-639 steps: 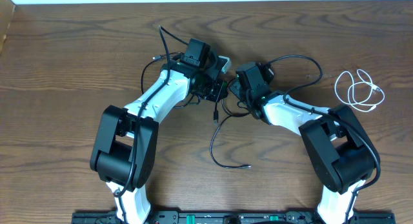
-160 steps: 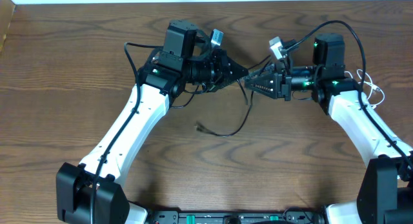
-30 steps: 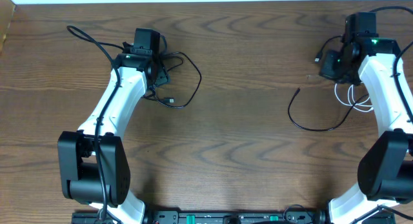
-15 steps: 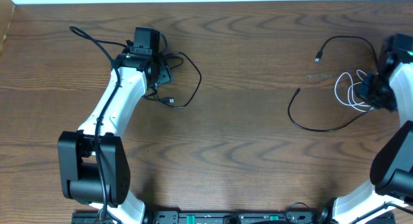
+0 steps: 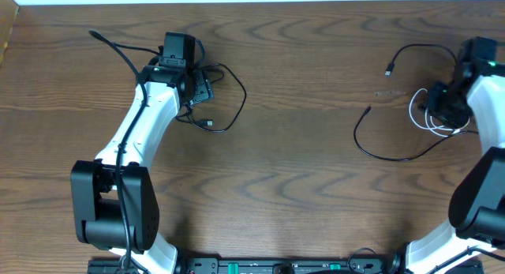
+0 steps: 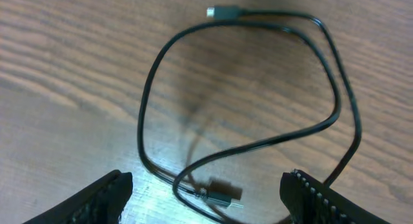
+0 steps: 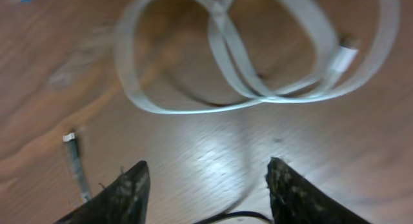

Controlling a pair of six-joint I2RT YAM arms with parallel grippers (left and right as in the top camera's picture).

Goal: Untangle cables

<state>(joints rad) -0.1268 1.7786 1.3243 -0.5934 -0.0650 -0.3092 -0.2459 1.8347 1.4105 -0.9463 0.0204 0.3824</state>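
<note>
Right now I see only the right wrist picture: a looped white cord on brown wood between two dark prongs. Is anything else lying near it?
Observer: Yes. Overhead, a long thin black cord with small plugs curves across the brown wooden table, left of the white cord.
Operator: Where is the other arm?
Observer: Far to the left; the left gripper hovers open over a second looped thin black cord.
Operator: Do the black cords touch?
Observer: No; overhead, bare wood lies between them.
</note>
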